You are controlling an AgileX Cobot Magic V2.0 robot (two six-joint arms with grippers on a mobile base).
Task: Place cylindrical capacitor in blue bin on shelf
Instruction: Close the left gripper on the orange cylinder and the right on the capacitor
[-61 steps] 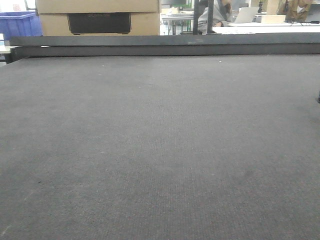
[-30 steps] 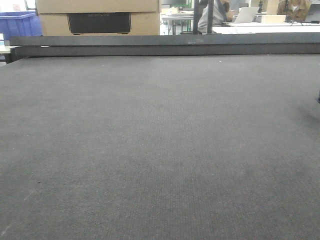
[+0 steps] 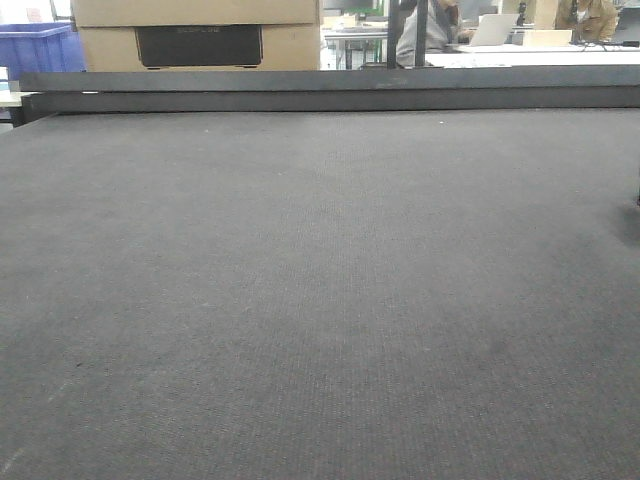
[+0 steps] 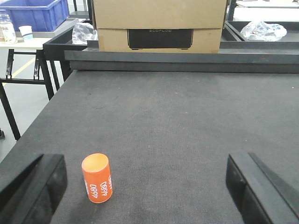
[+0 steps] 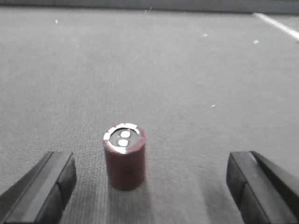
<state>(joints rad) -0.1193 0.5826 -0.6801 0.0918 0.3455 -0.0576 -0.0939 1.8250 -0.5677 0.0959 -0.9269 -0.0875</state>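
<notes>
A dark maroon cylindrical capacitor (image 5: 124,157) with two silver terminals on top stands upright on the dark mat. My right gripper (image 5: 149,184) is open, and the capacitor stands between its fingers, nearer the left finger (image 5: 44,186). My left gripper (image 4: 145,184) is open and empty. An orange cylinder (image 4: 97,178) printed "4680" stands upright just inside its left finger (image 4: 39,186). A blue bin (image 4: 33,13) stands far off on a side table at the left; it also shows in the front view (image 3: 38,50). The steel shelf is out of view. Only the tip of one gripper shows at the right edge of the front view.
A cardboard box (image 4: 159,25) stands beyond the mat's raised black far edge (image 4: 182,60). Crumpled plastic bags (image 4: 264,31) lie behind it. A jar and a cup (image 4: 25,32) stand on the side table. The mat's left edge (image 4: 42,116) drops to the floor.
The person in the background has shifted a little. The mat in the front view looks the same.
</notes>
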